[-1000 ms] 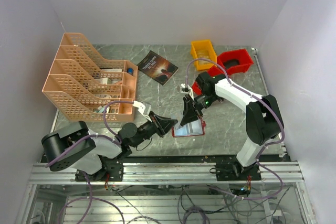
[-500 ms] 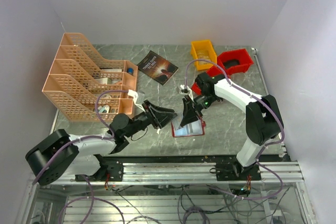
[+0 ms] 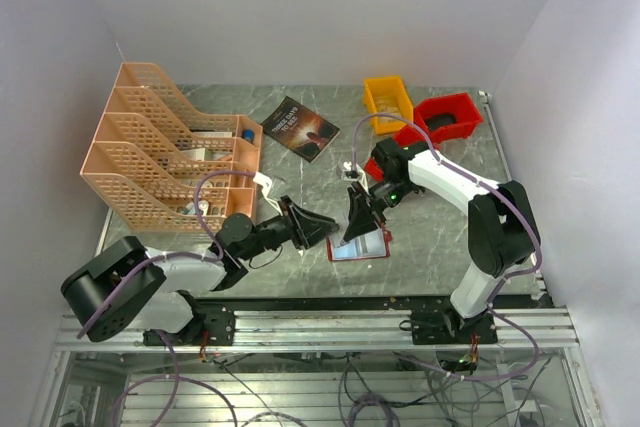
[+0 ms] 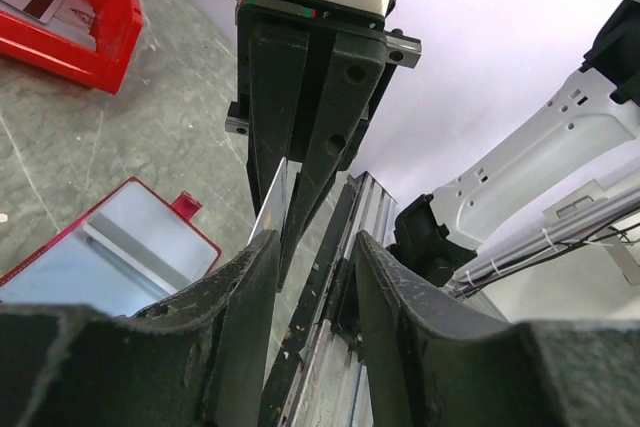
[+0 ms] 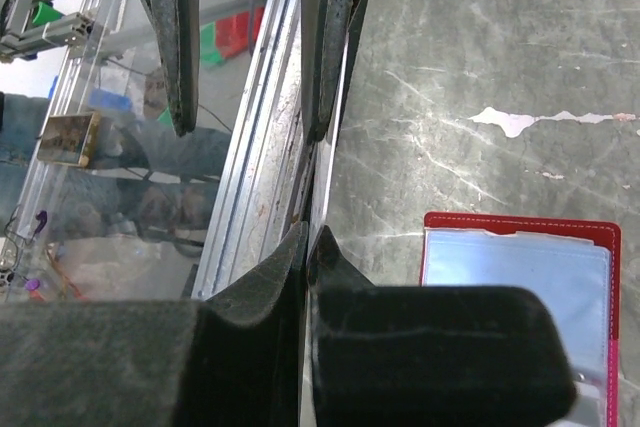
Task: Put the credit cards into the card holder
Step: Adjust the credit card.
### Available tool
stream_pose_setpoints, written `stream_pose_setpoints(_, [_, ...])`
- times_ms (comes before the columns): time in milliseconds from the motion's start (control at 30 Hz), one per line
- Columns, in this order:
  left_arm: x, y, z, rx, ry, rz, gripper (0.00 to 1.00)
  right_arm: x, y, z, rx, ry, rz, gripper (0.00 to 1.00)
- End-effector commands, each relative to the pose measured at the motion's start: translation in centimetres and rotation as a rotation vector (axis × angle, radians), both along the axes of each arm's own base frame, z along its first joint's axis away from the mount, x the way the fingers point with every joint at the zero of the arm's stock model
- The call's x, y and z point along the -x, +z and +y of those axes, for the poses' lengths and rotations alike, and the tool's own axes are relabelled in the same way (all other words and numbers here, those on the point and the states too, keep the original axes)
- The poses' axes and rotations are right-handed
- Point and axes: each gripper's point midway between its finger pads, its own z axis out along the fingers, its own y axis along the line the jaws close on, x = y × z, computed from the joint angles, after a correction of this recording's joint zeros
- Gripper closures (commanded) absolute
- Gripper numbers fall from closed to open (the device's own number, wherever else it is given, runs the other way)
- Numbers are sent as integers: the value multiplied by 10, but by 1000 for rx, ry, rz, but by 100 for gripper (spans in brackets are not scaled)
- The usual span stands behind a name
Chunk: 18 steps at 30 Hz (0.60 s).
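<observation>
Left claw [image 3: 322,223] now opened | right claw [image 3: 354,229] pinches credit card [image 4: 270,205]

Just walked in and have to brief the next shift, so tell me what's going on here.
The right arm holds a credit card on edge, its jaws shut on it, close by the card holder, which lies open on the table. The left arm has its jaws open right at the card's free end, not gripping it. The card is not in a pocket yet.

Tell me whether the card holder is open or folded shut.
Open: the card holder lies spread flat, its clear pockets facing up.
</observation>
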Motion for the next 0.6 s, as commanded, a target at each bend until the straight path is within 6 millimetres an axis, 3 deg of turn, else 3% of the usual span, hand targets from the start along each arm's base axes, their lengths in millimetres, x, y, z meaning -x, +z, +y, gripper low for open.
stream_pose_setpoints(0, [1, 21, 12, 90, 17, -59, 51, -2, 5, 3, -15, 7, -20, 100])
stream_pose_setpoints(133, [-2, 24, 22, 74, 68, -74, 51, -3, 4, 2, -6, 5, -20, 100])
stream_pose_setpoints(367, [-10, 12, 40, 3, 173, -48, 45, -3, 5, 3, -9, 4, -25, 100])
stream_pose_setpoints(567, [-9, 10, 38, 7, 160, -36, 44, -2, 5, 3, -16, 6, -19, 100])
